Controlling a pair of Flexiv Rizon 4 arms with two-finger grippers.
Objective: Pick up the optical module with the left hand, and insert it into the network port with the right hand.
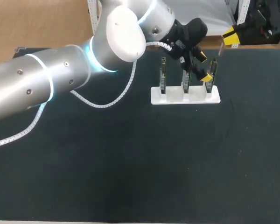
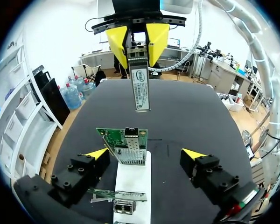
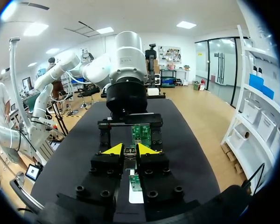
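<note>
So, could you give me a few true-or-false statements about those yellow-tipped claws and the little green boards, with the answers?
1. Three green boards stand upright in the white stand. True.
2. The left gripper grips one of the boards. False: it is open, fingers apart over the stand.
3. The right gripper is shut on the optical module. True.
4. The module is plugged into a port. False: it hangs in the air, clear of the boards.
</note>
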